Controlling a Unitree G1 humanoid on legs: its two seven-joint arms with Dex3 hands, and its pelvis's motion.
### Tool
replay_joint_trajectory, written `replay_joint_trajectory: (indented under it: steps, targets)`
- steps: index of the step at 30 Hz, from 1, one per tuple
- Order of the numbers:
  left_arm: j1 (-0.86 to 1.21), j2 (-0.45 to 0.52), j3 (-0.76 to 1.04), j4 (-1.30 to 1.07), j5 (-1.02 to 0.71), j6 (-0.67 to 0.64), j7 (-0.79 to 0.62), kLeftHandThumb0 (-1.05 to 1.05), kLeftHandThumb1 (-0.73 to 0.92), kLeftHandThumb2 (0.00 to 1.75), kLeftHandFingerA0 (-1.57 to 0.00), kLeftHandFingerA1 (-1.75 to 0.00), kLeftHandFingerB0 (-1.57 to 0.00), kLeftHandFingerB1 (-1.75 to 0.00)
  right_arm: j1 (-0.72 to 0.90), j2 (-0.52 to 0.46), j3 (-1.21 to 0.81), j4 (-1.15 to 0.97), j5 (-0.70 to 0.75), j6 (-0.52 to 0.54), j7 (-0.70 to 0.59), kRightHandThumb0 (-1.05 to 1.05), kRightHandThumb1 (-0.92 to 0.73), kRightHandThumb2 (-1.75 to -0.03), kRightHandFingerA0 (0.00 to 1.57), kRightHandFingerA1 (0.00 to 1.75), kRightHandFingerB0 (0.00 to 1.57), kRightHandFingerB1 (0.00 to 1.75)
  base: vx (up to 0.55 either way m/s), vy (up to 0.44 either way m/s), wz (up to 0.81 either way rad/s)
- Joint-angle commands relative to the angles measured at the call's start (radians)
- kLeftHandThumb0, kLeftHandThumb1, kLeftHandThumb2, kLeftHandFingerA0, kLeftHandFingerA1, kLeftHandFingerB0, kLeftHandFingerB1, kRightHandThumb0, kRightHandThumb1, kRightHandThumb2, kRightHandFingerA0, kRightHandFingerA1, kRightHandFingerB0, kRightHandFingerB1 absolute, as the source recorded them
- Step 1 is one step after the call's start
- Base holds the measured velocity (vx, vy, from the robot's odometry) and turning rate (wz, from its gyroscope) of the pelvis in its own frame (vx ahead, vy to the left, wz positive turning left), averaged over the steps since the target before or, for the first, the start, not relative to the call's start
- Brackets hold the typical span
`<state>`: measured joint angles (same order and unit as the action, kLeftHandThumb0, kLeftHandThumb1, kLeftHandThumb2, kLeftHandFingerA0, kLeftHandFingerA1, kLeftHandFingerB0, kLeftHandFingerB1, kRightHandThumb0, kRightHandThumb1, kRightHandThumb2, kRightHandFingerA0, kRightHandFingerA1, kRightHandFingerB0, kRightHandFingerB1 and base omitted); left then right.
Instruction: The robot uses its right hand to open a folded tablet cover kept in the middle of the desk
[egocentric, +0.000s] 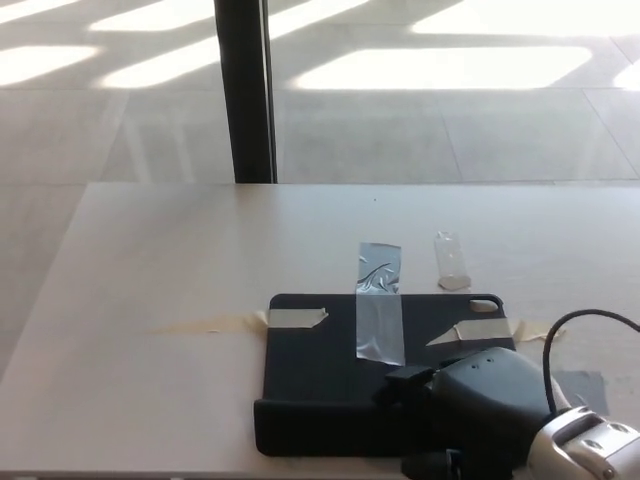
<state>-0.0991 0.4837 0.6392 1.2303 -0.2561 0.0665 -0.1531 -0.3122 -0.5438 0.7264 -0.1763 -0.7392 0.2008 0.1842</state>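
The right hand (480, 410) sits at the near right corner of the tablet cover (330, 365), lying over its near edge with the fingers (405, 380) pointing left across the top; whether they are curled under the flap or merely resting on it I cannot tell; the left hand is out of view, so the right is the only one near. The cover lies just left of and under the hand, its long axis running left to right along the desk (150, 260); it is black, flat, closed; strips of tape (380, 315) fasten its far edge to the desk.
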Motion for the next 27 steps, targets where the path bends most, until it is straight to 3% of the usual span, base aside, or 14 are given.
replay_joint_trajectory:
  steps: [1,2,4,8,9,10,11,14,15,16,17,21,22,27]
  targets:
    - [-0.022,0.063,-0.003,0.001,-0.022,0.0,-0.017,-0.88,0.88,0.67,-0.62,-0.76,-0.46,-0.6,0.362,0.001,0.013,-0.186,-0.354,0.292,0.007,-0.93,-0.76,-1.25,0.6,1.11,0.3,0.51,0.0,0.0,0.0]
    - [-0.021,0.062,-0.005,0.002,-0.02,-0.004,-0.017,-0.88,0.89,0.67,-0.63,-0.77,-0.47,-0.61,0.397,-0.003,0.006,-0.205,-0.359,0.284,-0.01,-1.03,-0.92,-0.81,0.59,1.33,0.4,0.43,0.0,0.0,0.0]
    - [-0.022,0.062,-0.003,0.001,-0.022,-0.003,-0.016,-0.87,0.9,0.68,-0.6,-0.77,-0.47,-0.61,0.465,-0.016,-0.009,-0.263,-0.355,0.273,-0.004,-0.99,-0.92,-0.8,0.54,0.62,0.31,0.41,0.0,0.0,0.0]
    - [-0.021,0.063,-0.002,-0.002,-0.023,-0.001,-0.016,-0.87,0.9,0.68,-0.61,-0.77,-0.47,-0.61,0.592,-0.034,-0.052,-0.34,-0.3,0.238,-0.044,-0.97,-0.92,-0.77,0.51,0.62,0.34,0.43,0.0,0.0,0.0]
    - [-0.022,0.063,-0.002,-0.001,-0.023,-0.001,-0.014,-0.86,0.9,0.68,-0.6,-0.75,-0.47,-0.6,0.616,-0.037,-0.063,-0.363,-0.284,0.242,-0.029,-0.95,-0.78,-1.16,0.44,0.65,0.28,0.51,0.0,0.0,0.0]
    - [-0.026,0.065,-0.001,0.002,-0.023,-0.001,-0.011,-0.86,0.9,0.68,-0.62,-0.75,-0.47,-0.6,0.628,-0.039,-0.078,-0.371,-0.27,0.231,-0.029,-0.93,-0.92,-0.74,0.47,0.56,0.33,0.4,0.0,0.0,0.0]
    - [-0.028,0.066,-0.001,0.002,-0.022,0.001,-0.01,-0.86,0.9,0.68,-0.61,-0.76,-0.47,-0.6,0.652,-0.039,-0.099,-0.386,-0.243,0.221,-0.036,-0.91,-0.75,-1.14,0.46,0.65,0.3,0.51,0.0,0.0,0.0]
    - [-0.027,0.065,0.004,0.001,-0.029,0.001,-0.019,-0.86,0.91,0.67,-0.57,-0.76,-0.45,-0.61,0.735,-0.02,-0.188,-0.444,-0.109,0.206,-0.029,-0.96,-0.79,-1.15,0.48,0.67,0.25,0.49,0.0,0.0,0.0]
    - [-0.024,0.062,-0.003,-0.003,-0.022,0.0,-0.012,-0.89,0.68,1.02,-0.59,-0.76,-0.45,-0.65,0.78,0.01,-0.266,-0.461,0.043,0.183,-0.024,-0.93,-0.76,-1.14,0.51,0.65,0.22,0.48,0.0,0.0,0.0]
    - [-0.024,0.062,-0.004,-0.003,-0.021,0.0,-0.011,-0.89,0.68,1.02,-0.59,-0.76,-0.45,-0.65,0.788,0.016,-0.277,-0.463,0.054,0.178,-0.02,-0.93,-0.76,-1.14,0.51,0.65,0.22,0.48,0.0,0.0,0.0]
    - [-0.025,0.062,-0.004,-0.001,-0.021,0.001,-0.009,-0.88,0.68,1.02,-0.59,-0.76,-0.45,-0.65,0.799,0.03,-0.299,-0.463,0.085,0.174,-0.012,-0.91,-0.92,-0.7,0.56,0.59,0.27,0.34,0.0,0.0,0.0]
    - [-0.025,0.055,0.003,0.001,-0.028,0.001,-0.008,-0.87,0.91,0.68,-0.61,-0.76,-0.47,-0.61,0.84,0.095,-0.419,-0.446,0.284,0.13,0.038,-0.94,-0.8,-1.19,0.6,0.7,0.24,0.47,0.0,0.0,0.0]
    - [-0.025,0.054,0.003,0.0,-0.028,0.002,-0.008,-0.87,0.91,0.68,-0.58,-0.75,-0.46,-0.61,0.844,0.11,-0.429,-0.456,0.294,0.149,0.054,-0.92,-0.92,-0.72,0.63,0.64,0.34,0.37,0.0,0.0,0.0]
    - [-0.031,0.051,0.005,-0.002,-0.032,0.008,-0.005,-0.86,0.91,0.68,-0.58,-0.76,-0.47,-0.61,0.857,0.199,-0.495,-0.502,0.366,0.293,0.151,-0.91,-0.92,-0.72,0.69,0.61,0.32,0.37,0.0,0.0,0.0]
